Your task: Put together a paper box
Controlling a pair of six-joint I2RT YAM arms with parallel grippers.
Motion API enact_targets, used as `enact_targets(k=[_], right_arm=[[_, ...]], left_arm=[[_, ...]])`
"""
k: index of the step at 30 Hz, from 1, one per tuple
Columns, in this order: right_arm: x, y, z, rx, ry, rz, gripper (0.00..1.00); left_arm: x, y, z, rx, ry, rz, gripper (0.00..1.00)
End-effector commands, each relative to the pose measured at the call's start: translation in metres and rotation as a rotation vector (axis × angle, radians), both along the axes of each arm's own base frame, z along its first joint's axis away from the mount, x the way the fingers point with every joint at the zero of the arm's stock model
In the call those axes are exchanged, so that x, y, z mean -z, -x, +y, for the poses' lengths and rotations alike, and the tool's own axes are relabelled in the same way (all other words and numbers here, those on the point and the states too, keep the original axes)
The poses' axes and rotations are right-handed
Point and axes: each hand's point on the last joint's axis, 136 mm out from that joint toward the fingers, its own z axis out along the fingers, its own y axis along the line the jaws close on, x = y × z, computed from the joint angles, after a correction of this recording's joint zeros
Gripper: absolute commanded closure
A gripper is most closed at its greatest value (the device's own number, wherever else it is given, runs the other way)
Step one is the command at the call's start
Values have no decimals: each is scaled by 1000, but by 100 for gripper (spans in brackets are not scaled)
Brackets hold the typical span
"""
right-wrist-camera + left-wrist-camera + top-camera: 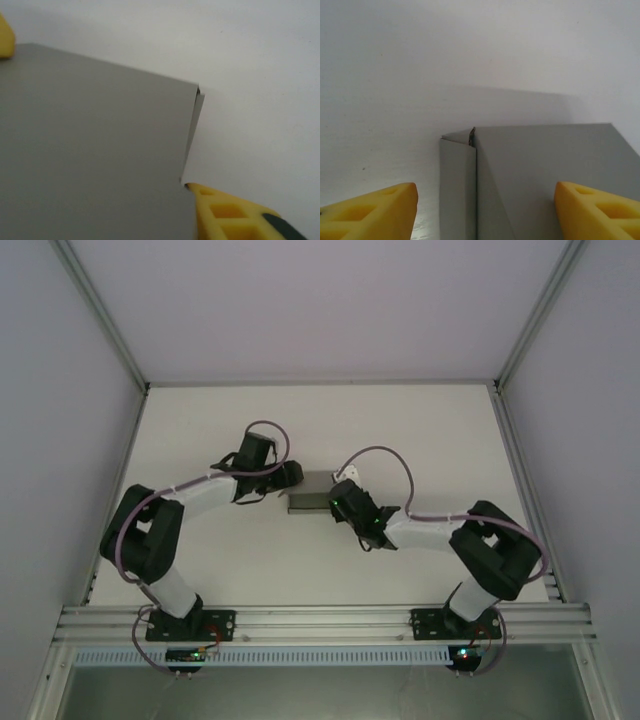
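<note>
On table [200, 430], paper box [312, 502] (corner seam [473, 137] close-up)

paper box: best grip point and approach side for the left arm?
Likely the left end of the paper box, fingers across its width, coming in from the left: it sits low and not fully closed, the folded corner there looks stiff, and the left gripper faces it open.
</note>
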Motion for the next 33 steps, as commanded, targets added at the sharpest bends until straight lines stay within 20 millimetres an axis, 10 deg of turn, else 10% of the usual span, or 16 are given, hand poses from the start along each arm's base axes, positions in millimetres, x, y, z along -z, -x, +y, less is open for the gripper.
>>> enact_targets(k=[1, 7, 15, 24, 33], right_arm=[[-4, 24, -5, -77, -14, 51, 62], [0, 60, -41, -120, 9, 132, 31], [-20, 49, -57, -89, -207, 169, 1], [-33, 10, -34, -79, -356, 327, 1], [-18, -25, -1, -52, -591, 590, 1]], left_arm=[[11, 6, -2, 12, 36, 34, 31], [31, 11, 3, 5, 40, 66, 40], [53, 9, 12, -15, 127, 104, 49], [67, 10, 21, -44, 271, 135, 72], [72, 12, 34, -66, 386, 135, 73]])
